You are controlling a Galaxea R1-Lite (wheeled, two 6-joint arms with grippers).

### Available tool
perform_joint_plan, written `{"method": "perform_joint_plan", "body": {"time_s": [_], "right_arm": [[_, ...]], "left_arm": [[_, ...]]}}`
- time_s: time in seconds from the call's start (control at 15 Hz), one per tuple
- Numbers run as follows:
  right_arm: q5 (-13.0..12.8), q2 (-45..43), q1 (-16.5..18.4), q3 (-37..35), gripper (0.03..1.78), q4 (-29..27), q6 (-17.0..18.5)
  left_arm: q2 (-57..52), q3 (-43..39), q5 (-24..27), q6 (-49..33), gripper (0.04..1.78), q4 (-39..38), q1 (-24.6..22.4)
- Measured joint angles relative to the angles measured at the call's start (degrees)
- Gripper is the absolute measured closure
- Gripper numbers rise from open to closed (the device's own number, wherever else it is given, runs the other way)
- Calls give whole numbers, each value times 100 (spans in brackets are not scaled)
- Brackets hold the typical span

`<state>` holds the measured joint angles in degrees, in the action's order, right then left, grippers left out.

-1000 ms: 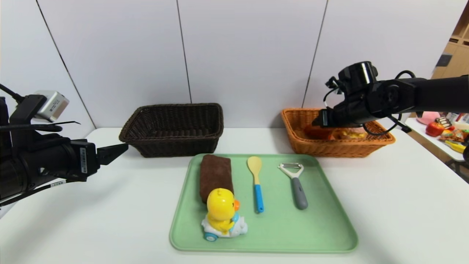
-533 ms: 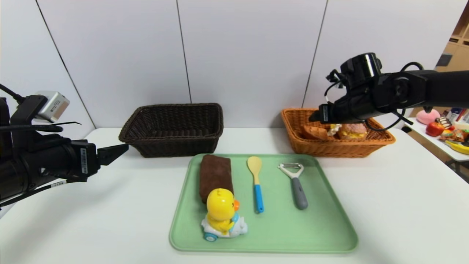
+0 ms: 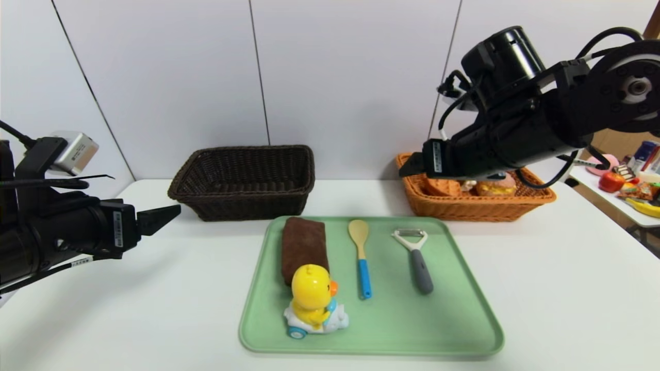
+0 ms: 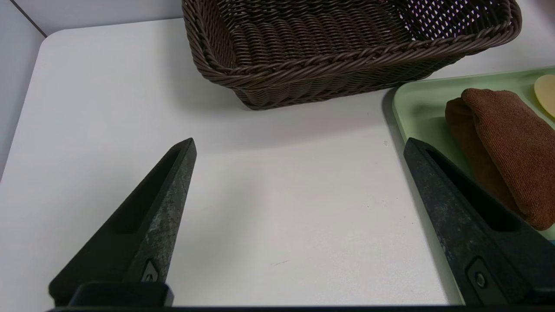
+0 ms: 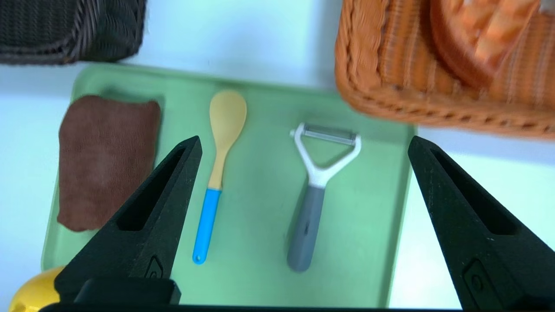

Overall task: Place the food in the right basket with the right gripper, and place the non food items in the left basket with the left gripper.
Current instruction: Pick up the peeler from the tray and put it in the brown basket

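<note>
The right gripper (image 3: 410, 167) hung spread and empty above the orange basket's (image 3: 464, 208) near corner; the left gripper (image 3: 165, 214), also spread, waited beside the tray (image 3: 464, 319).

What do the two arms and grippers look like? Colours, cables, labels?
Both arms are black. The left gripper has pointed black fingers, a white label behind them, a small grey box camera on top and a black cable. The right gripper has the same pointed fingers, a white label, a round black joint housing and looped black cables.

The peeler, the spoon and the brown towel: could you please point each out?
Peeler (image 3: 422, 277): head view, grey handle.
Spoon (image 3: 358, 231): head view, yellow bowl.
Brown towel (image 3: 303, 246): head view, middle of fold.
</note>
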<state>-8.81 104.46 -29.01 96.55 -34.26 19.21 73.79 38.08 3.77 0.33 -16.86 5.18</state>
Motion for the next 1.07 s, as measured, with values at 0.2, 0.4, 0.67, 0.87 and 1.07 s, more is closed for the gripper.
{"method": "perform_joint_plan", "body": {"time_s": [0.2, 0.4, 0.67, 0.87, 1.07], "right_arm": [[-232, -210, -288, -501, 14, -17, 438], [-249, -352, -500, -1254, 13, 20, 647], [-416, -317, -709, -2147, 12, 385, 875], [-463, -127, -740, -2519, 12, 887, 877], [-472, 77, -739, -2712, 12, 1139, 877]], "left_arm": [[-12, -22, 0, 0, 13, 0, 0], [-61, -110, 0, 9, 13, 2, 0], [-117, -165, 0, 2, 13, 0, 0], [-133, -184, -2, -6, 13, 0, 0], [-133, -208, -7, -17, 13, 0, 0]]}}
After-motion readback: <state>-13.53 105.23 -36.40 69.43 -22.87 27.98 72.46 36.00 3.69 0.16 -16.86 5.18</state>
